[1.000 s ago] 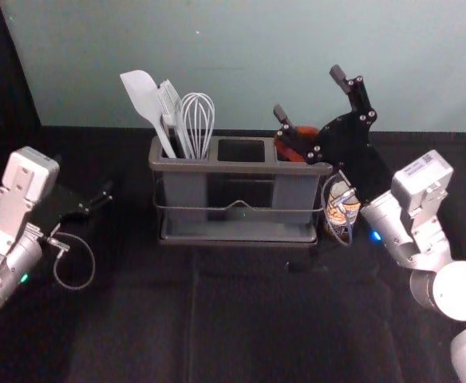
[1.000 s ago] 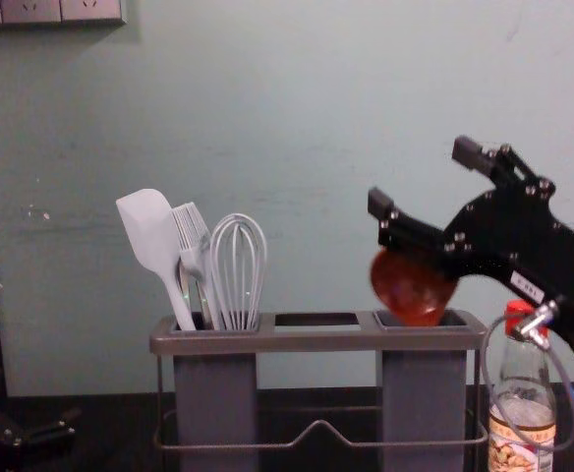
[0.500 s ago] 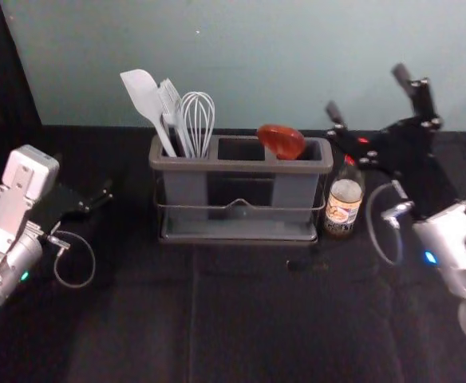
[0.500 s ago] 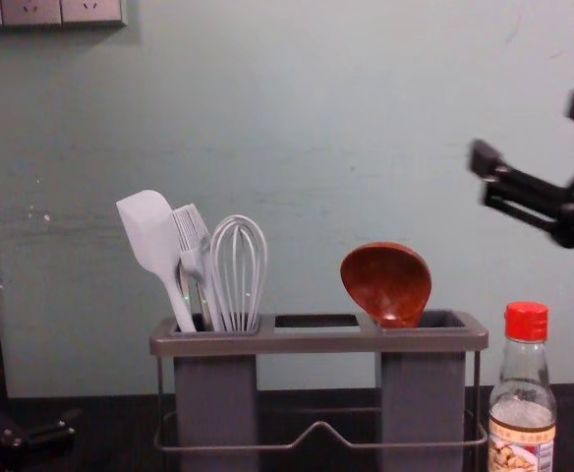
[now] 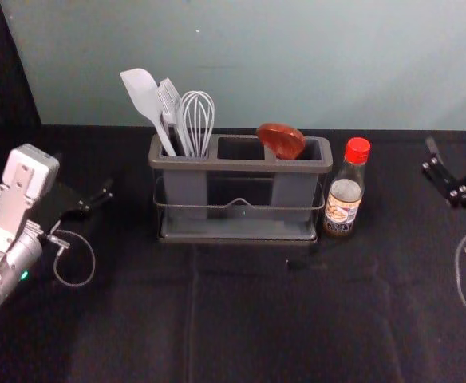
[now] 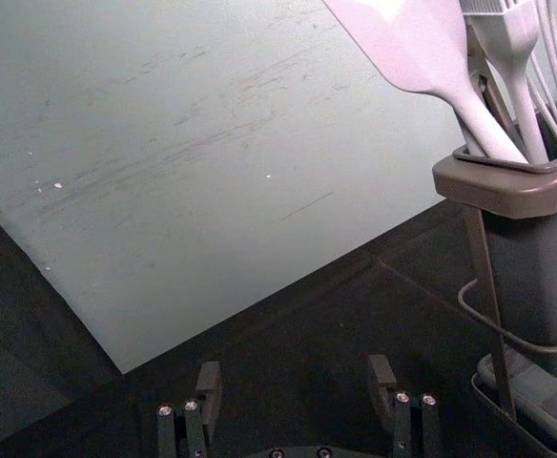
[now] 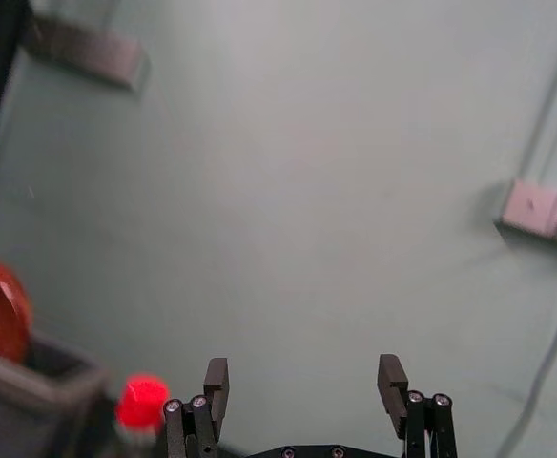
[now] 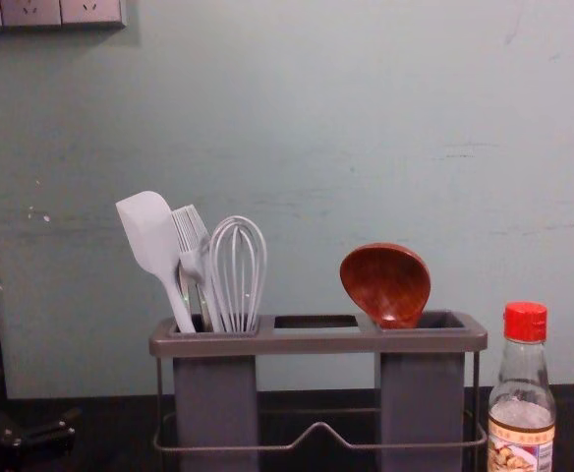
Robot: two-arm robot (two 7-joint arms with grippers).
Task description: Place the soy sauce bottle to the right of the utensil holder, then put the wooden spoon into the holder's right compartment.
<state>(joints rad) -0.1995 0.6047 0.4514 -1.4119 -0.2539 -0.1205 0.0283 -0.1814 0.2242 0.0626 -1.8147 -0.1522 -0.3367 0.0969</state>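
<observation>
Creased cloth (image 5: 249, 319) bears glass bottle (image 5: 344, 199) and holder (image 5: 241, 167) with glossy wooden spoon (image 5: 282, 141), left gripper (image 5: 97, 200) and right gripper (image 5: 456, 190) flanking, both wide.

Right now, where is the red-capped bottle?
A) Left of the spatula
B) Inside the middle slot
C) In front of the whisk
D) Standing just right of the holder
D: the bottle stands upright on the table, just past the right end of the holder, on the spoon's side.
</observation>
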